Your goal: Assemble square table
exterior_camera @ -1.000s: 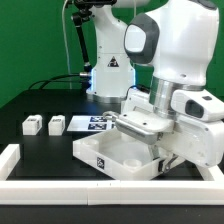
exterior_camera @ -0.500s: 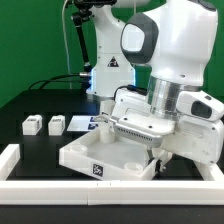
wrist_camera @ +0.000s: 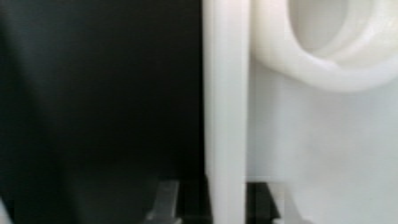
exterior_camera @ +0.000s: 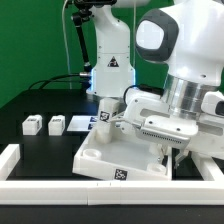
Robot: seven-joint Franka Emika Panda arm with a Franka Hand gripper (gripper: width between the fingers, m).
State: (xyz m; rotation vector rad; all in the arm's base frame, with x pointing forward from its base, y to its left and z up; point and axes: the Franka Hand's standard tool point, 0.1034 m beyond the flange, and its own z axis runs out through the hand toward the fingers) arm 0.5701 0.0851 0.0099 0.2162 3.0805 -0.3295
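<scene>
At the pincer (wrist_camera: 217,196): closed down narrow on the raised rim (wrist_camera: 224,110) of the square table slab (exterior_camera: 118,150). One finger (wrist_camera: 166,200) sits on each side of that wall, both tight against it. Wrist view shows a round corner socket (wrist_camera: 329,50) just beside the gripped rim, on the slab's inner side. Black desk (wrist_camera: 89,100) on the outer side.

Exterior view: the grip is on the slab's edge toward that view's right, under the arm's white wrist. Slab sits skewed, one corner toward the camera, hollow side up. One tag (exterior_camera: 122,176) on its near wall, another tag (exterior_camera: 103,117) near its far corner. Can't tell whether it's fully down on the desk or partly lifted.

Marker board (exterior_camera: 82,122) lies flat just behind the slab, toward the view's left. Further left, well apart from the slab, two legs lie side by side: outer leg (exterior_camera: 32,125), inner leg (exterior_camera: 55,124). Low white border rail (exterior_camera: 10,158) runs along the desk's near and left edges.
</scene>
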